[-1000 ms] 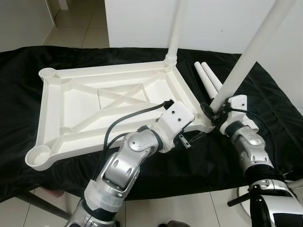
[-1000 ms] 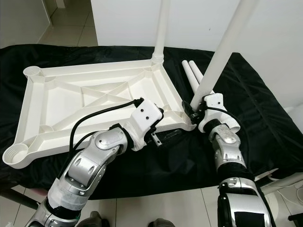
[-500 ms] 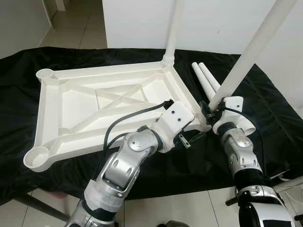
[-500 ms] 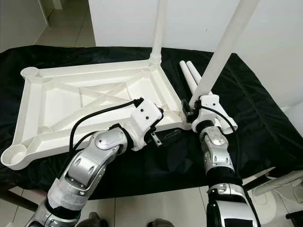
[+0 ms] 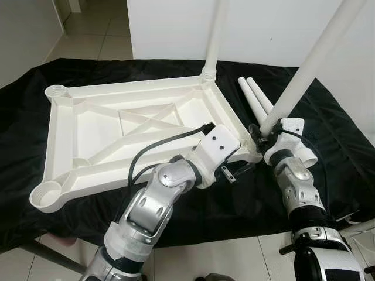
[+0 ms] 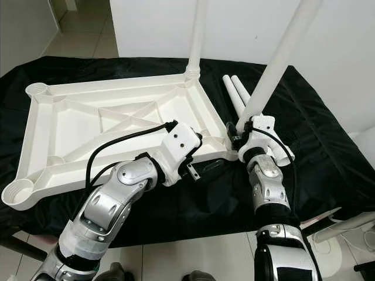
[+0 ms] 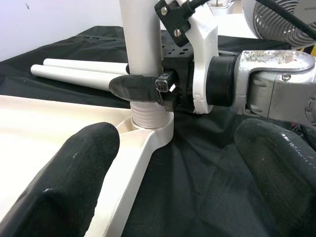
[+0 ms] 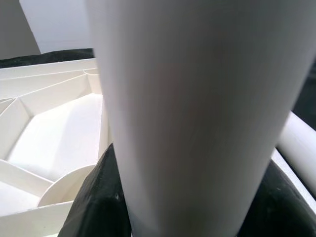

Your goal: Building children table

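The right hand (image 7: 148, 89), clenched around the second leg (image 5: 304, 73), seats it in the tabletop's (image 5: 88, 129) corner socket (image 7: 148, 126); the released left hand (image 5: 237, 171) waits, and twisting it home likely follows.

We see a black cloth (image 5: 328, 146) across the middle, a white wall (image 5: 170, 26) at the top, and pale floor tiles (image 5: 88, 29) at upper left.

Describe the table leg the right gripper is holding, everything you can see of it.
The leg is a smooth white plastic-looking tube, standing tilted, its top out of frame. Its ribbed lower end sits in the near-right corner socket of the upturned tabletop. The right gripper clamps it just above the socket.
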`<state>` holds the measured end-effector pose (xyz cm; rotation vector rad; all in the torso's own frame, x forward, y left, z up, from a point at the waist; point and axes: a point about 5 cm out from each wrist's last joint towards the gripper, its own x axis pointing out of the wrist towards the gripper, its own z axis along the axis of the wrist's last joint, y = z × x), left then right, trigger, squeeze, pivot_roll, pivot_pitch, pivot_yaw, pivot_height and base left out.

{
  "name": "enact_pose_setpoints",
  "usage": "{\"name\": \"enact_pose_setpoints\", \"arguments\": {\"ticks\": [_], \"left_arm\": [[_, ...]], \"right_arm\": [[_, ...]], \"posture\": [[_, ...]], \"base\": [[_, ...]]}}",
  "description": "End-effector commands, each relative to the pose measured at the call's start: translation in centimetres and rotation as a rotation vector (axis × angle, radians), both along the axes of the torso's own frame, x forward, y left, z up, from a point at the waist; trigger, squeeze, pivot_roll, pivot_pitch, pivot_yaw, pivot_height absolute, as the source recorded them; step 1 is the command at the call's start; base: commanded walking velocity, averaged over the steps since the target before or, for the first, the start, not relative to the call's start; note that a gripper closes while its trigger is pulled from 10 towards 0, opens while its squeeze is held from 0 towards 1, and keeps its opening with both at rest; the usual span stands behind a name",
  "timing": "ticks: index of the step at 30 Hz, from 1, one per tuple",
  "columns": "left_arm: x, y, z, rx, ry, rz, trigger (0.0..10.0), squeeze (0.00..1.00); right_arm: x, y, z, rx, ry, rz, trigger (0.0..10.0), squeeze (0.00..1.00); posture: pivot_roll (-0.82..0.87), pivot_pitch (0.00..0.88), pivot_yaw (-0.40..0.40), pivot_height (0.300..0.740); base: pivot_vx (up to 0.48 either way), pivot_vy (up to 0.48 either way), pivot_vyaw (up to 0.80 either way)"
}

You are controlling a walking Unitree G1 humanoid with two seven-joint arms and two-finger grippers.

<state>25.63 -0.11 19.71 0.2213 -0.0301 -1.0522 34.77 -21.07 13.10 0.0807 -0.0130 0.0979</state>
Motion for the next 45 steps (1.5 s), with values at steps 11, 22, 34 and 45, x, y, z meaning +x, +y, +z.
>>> {"name": "enact_pose_setpoints", "arguments": {"ticks": [11,22,34,45], "left_arm": [[-0.1,0.0,0.4,-0.013,-0.024,0.033,10.0,0.0],[-0.2,-0.3,0.3,-0.017,-0.024,0.025,10.0,0.0],[-0.3,-0.4,0.2,-0.016,-0.025,0.021,10.0,0.0],[-0.2,-0.4,0.2,-0.012,-0.027,0.017,10.0,0.0]], "right_arm": [[-1.4,0.9,-3.3,0.062,0.137,-0.085,10.0,0.0],[-3.0,3.3,-3.2,0.152,0.12,-0.389,10.0,0.0],[-4.3,5.4,-2.6,0.198,0.119,-0.503,10.0,0.0],[-3.9,5.4,-0.6,0.123,-0.031,-0.321,10.0,1.0]], "posture": [[-0.06,0.03,-0.033,0.74],[-0.06,0.013,-0.042,0.74],[-0.06,0.001,-0.045,0.74],[-0.07,0.001,-0.035,0.74]], "base": [[0.0,0.0,0.0],[0.0,0.0,0.0],[0.0,0.0,0.0],[0.0,0.0,0.0]]}}
